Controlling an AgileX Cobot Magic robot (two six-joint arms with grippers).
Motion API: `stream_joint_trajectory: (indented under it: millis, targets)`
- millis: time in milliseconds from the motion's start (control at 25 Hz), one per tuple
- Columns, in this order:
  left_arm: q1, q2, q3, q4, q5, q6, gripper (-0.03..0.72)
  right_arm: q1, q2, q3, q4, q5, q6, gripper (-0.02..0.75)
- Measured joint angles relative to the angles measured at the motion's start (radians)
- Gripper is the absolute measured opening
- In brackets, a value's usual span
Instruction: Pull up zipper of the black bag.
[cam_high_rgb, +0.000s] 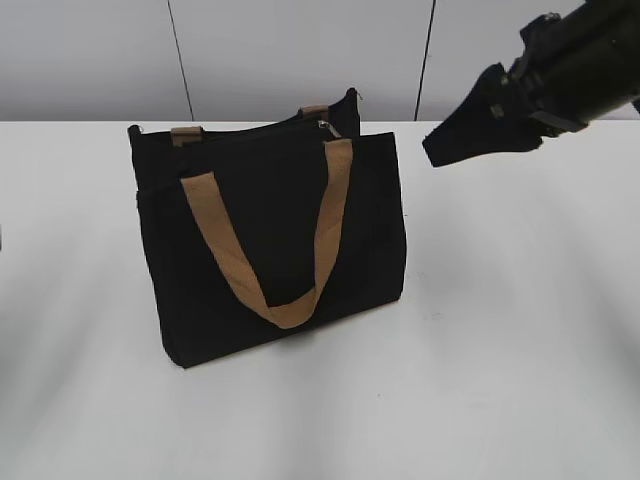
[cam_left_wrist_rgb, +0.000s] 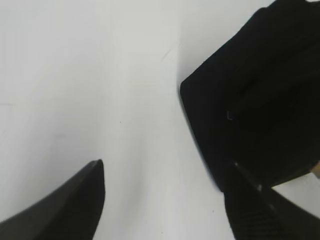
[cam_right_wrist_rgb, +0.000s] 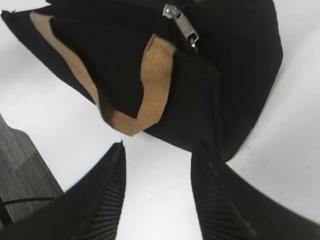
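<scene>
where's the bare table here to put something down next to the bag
Bare table lies right of the black bag, below the hovering right pincer, and across the whole front edge. Left of the bag is free too, where the open left pincer hangs. Behind the bag is only a narrow strip before the wall.

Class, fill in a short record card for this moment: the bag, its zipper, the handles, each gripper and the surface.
bag: black bag, standing upright on the white table
zipper: silver slider near the right end of the top edge, pull tab hanging free
handles: tan webbing handle drooping down the front face; second one mostly hidden behind
right gripper: open, in the air to the right of the bag, touching nothing
left gripper: open, in the air to the left of the bag, holding nothing
</scene>
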Motion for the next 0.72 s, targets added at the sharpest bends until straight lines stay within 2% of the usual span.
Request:
stream_joint_trajectory:
  millis: [240,480,600,720]
  targets:
    - [0.0,-0.154,-0.045,-0.011,0.18,0.07,0.552,0.0,-0.214,0.157,-0.072,-0.008,0.006,0.334]
    - [0.0,-0.31,-0.045,-0.038,0.326,0.128,0.535,0.0,-0.467,0.328,-0.091,-0.037,0.048,0.329]
    - [0.0,-0.385,-0.045,-0.059,0.383,0.142,0.534,0.0,-0.591,0.393,-0.131,-0.038,0.117,0.329]
    - [-0.005,-0.444,-0.045,-0.069,0.444,0.149,0.529,0.0,-0.722,0.447,-0.219,-0.036,0.219,0.329]
